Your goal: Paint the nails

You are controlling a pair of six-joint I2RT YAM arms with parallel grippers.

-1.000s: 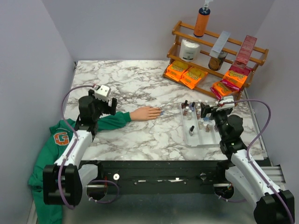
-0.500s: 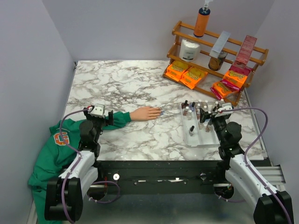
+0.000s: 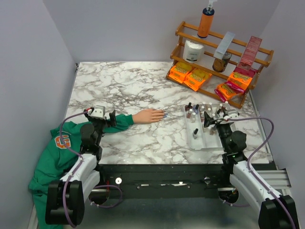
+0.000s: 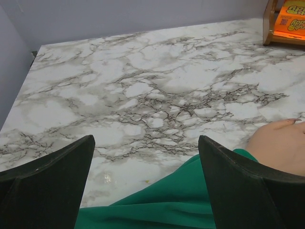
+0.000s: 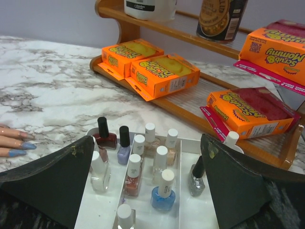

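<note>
The small peach fake hand (image 3: pixel 149 115) lies palm down mid-table, its green sleeve (image 3: pixel 119 122) running left. Its nails (image 3: pixel 164 114) are at the fingertips pointing right; in the right wrist view two nails (image 5: pixel 21 145) look bluish at the left edge. My left gripper (image 3: pixel 106 119) sits low over the sleeve (image 4: pixel 190 200), open, with only cloth and marble between its fingers (image 4: pixel 52 181); the hand (image 4: pixel 281 145) is just right of it. My right gripper (image 3: pixel 214 119) is open and empty above the white tray (image 3: pixel 202 147) of nail-polish bottles (image 5: pixel 162 191).
A wooden rack (image 3: pixel 221 52) at the back right holds orange boxes (image 5: pixel 164 71), a jar, a tub and a pump bottle. The rest of the green garment (image 3: pixel 52 157) hangs off the table's left near corner. Bare marble (image 4: pixel 143 81) stretches behind the hand.
The left arm has pulled back slightly toward the near edge, over the sleeve. The right arm has drawn back slightly along the tray. Both grippers stayed open.
</note>
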